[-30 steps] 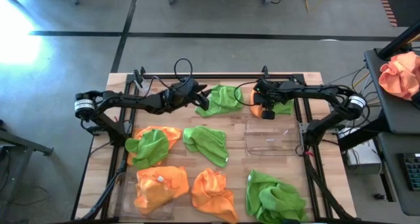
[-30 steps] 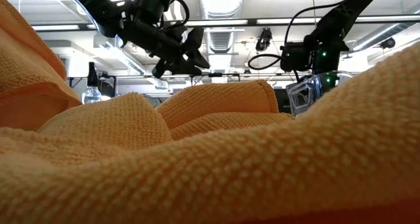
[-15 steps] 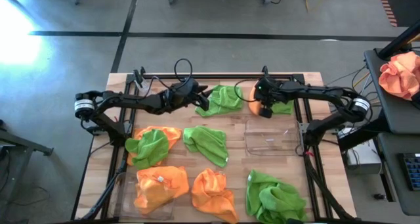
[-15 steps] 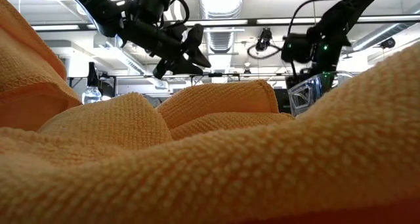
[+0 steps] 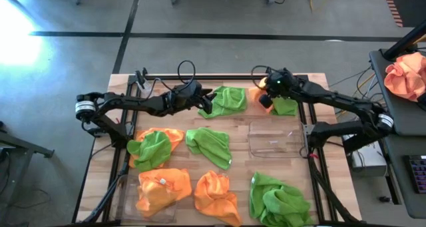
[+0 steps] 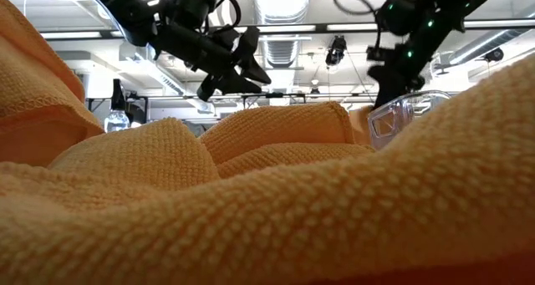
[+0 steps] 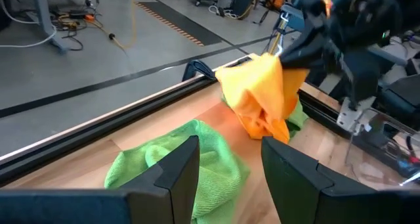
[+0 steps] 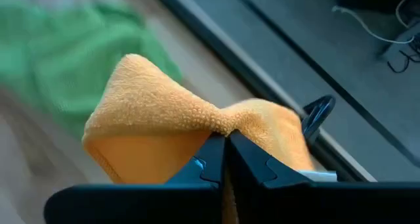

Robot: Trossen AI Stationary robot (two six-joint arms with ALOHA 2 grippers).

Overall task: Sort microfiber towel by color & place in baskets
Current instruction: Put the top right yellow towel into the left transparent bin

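Observation:
My right gripper [image 5: 264, 97] is at the table's far right, raised and shut on an orange towel [image 7: 262, 99] that hangs below it. A green towel [image 5: 286, 107] lies beneath. My left gripper [image 5: 208, 102] hovers open at the far middle, pointing at another green towel [image 5: 228, 100] spread on the wood. More orange and green towels lie across the near half. One clear basket [image 5: 274, 139] sits right of centre. Another basket [image 5: 126, 204], at the near left, holds an orange towel [image 5: 160, 187]. My right gripper pinches a bunched fold of the orange towel [image 8: 216, 122] between its two shut fingers [image 8: 210, 161], several layers gathered together. The fingers slant down from the table's right side. The towel droops slack below them [image 7: 266, 129]; whether its lower end clears the table I cannot tell.
A black metal frame rail [image 5: 219, 78] runs along the far edge, and side rails [image 5: 313, 147] run down the right. Loose towels cover much of the near table: green [image 5: 210, 146], green over orange [image 5: 153, 147], orange [image 5: 214, 194], green [image 5: 278, 199]. More orange cloth lies off the table at right [image 5: 406, 74].
My right gripper has risen and drawn toward the far edge, rolling its wrist, with its fingers staying shut on the orange towel. The towel has come up off the table and now hangs bunched below the fingers. My left gripper has kept its place, open.

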